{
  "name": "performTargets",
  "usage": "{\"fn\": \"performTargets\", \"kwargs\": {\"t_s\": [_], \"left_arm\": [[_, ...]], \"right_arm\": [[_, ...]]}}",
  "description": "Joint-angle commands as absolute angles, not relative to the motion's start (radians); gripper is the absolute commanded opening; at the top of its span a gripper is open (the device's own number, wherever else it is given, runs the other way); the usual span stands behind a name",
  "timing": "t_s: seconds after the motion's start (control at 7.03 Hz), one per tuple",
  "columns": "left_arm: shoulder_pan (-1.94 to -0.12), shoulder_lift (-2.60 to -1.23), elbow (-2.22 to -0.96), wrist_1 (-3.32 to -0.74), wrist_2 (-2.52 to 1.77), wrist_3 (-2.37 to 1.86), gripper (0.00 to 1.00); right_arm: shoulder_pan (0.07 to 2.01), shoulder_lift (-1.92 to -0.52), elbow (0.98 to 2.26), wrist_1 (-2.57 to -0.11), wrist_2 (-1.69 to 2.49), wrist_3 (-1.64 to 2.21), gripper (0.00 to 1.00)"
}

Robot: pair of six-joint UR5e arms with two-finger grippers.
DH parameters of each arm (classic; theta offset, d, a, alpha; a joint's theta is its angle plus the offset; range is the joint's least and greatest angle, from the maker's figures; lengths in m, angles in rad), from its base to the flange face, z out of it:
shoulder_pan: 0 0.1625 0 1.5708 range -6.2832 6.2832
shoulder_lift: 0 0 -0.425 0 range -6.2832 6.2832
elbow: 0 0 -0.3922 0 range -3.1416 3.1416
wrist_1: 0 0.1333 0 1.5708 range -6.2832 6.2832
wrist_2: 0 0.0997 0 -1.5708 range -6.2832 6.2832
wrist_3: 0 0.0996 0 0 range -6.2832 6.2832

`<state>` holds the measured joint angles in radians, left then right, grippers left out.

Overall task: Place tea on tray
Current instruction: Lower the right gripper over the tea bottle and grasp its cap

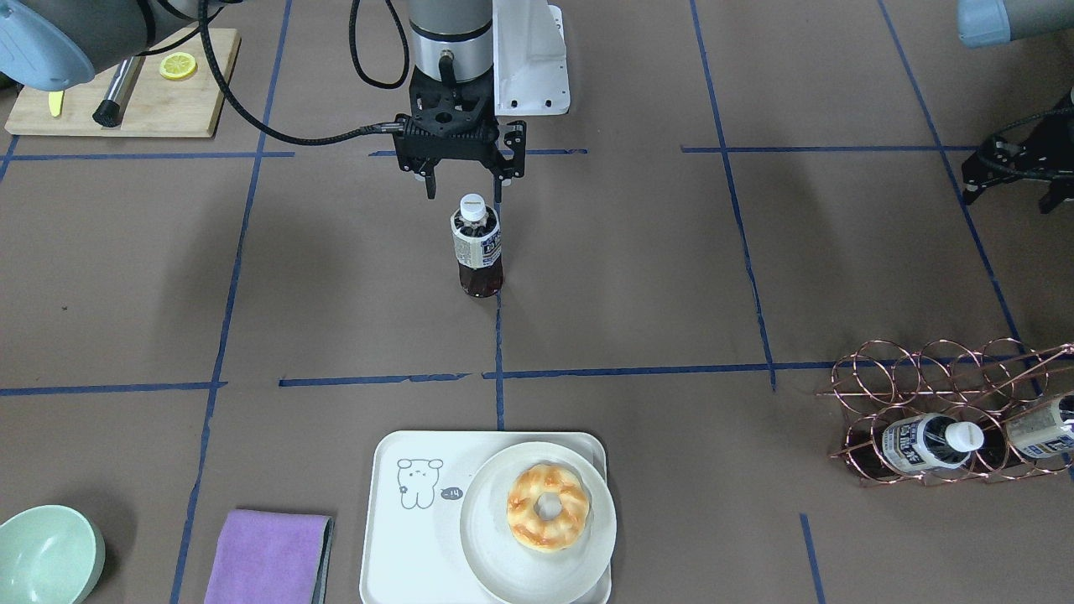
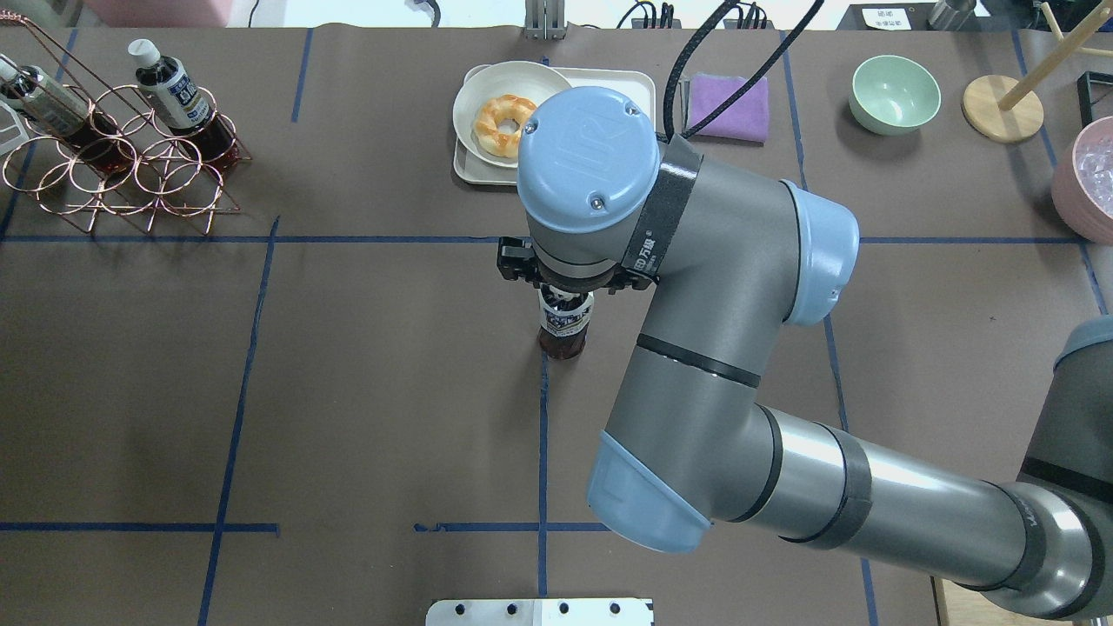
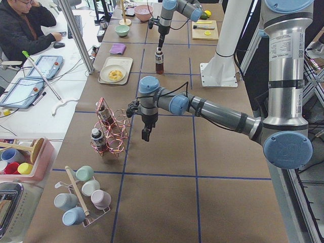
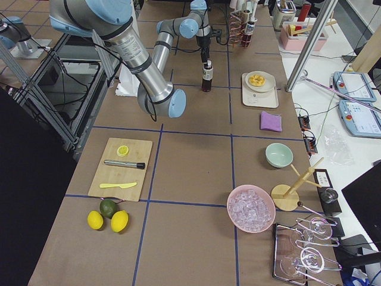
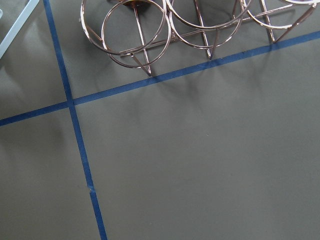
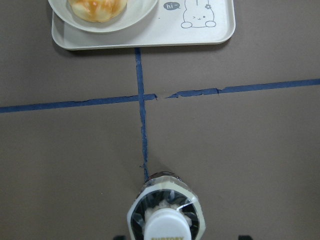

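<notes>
On taped brown table (paper, perhaps): tea

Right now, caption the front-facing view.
Right end effector open above upright tea; tray holds plate with doughnut.

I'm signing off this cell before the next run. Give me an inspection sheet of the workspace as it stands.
Surface: table covered in brown paper, with a blue tape grid.
Job's things: tea upright on the table, off the tray; the tray holds a plate with a doughnut, and its bear half is bare.
Clutter: two more bottles in a wire rack; purple cloth; green bowl; cutting board.
Grippers: right gripper open, poised above the tea's cap; left gripper near the rack, also open.
Cables: black cable loops from the right gripper above the table.
Surroundings: a person seated at a side desk.
</notes>
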<state>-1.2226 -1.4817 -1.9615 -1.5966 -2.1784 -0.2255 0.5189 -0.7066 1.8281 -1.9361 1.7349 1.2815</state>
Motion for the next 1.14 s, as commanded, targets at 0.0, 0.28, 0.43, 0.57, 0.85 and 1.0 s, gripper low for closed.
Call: {"fn": "performTargets", "kwargs": {"t_s": [0.0,0.28,0.43,0.57,0.85,1.0], "left_arm": [[-1.223,-1.482,-1.957,-1.597,-2.178,-0.225,1.0],[-1.223,-1.483,-1.957,-1.595,-2.178,-0.227,1.0],[-1.223,-1.483,-1.957,-1.597,-2.178,-0.227,1.0],[-1.223,-1.483,-1.957,-1.597,-2.178,-0.227,1.0],[-1.223,-1.483,-1.953,-1.597,-2.178,-0.227,1.0],[-1.223,-1.486,-1.948,-1.597,-2.178,-0.227,1.0]], "right_arm": [[0.519,-0.701,1.815,-1.936,1.738,1.267,0.73],[0.52,-0.701,1.806,-1.936,1.738,1.266,0.66],[0.52,-0.7,1.799,-1.936,1.738,1.258,0.65],[0.52,-0.699,1.798,-1.934,1.738,1.258,0.63],[0.52,-0.69,1.793,-1.934,1.74,1.258,0.62],[0.519,-0.666,1.772,-1.934,1.74,1.259,0.62]]}}
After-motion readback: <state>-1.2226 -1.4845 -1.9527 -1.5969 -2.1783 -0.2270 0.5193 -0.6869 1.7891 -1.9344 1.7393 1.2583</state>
